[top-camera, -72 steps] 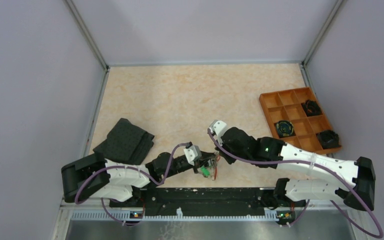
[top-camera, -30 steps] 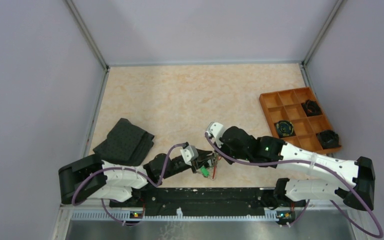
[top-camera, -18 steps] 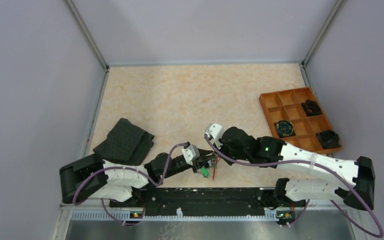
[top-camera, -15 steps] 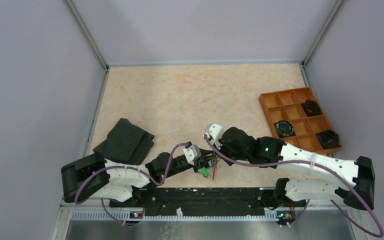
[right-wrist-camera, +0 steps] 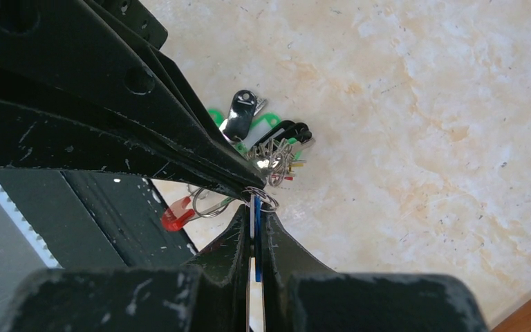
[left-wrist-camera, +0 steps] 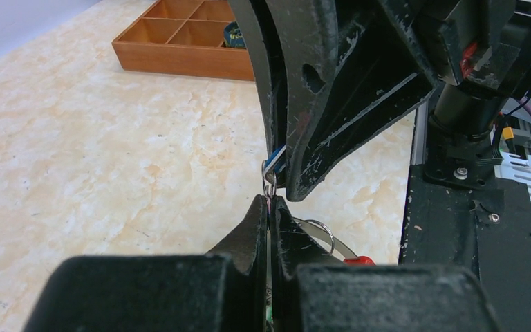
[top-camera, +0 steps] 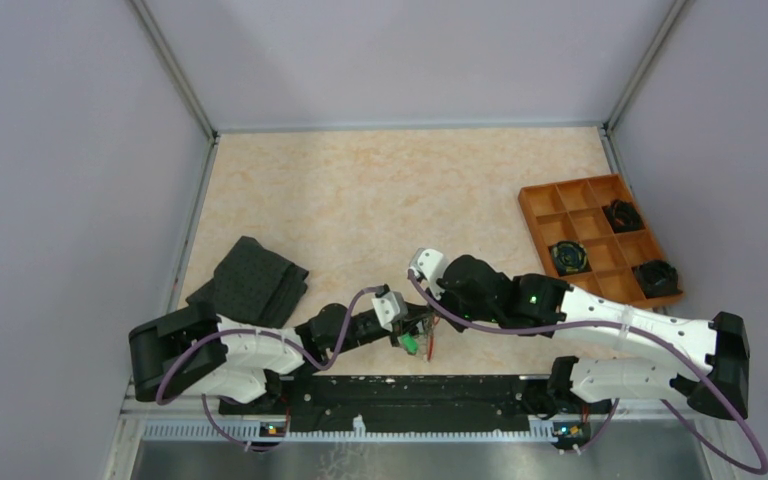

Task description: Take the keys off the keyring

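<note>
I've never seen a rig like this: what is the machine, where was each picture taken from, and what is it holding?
Two robot arms, left and right, are bolted at the near edge of a table. The wide picture looks down from above; the other two come from a camera on each wrist, so the black wedges at the bottom are that arm's own fingers. On it lie a black cloth and an orange tray; some keys hang between the grippers. The left gripper and right gripper meet tip to tip, both shut. The right pinches a blue piece, seemingly a key's head; what the left nips is unclear.
</note>
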Tool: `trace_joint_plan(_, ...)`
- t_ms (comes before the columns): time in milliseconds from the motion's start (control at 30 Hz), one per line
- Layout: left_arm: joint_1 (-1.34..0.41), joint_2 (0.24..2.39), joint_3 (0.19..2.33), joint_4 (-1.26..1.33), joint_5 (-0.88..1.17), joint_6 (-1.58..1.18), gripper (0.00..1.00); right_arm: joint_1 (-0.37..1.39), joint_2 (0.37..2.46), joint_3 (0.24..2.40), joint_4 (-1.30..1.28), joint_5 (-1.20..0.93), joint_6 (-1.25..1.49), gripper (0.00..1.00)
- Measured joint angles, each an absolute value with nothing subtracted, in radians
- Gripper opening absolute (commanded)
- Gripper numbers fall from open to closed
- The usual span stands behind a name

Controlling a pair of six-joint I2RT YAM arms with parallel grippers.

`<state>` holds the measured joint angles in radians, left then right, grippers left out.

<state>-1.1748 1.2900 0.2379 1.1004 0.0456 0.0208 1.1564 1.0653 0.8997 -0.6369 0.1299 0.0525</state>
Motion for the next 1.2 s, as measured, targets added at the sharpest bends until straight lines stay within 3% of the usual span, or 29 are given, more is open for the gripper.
trace_joint_plan(1200,-1.176,1.258,0.218,1.120,0.031,0.023,0.00,1.161,1.059,0.863,-0.632,0.237,0.161,0.00)
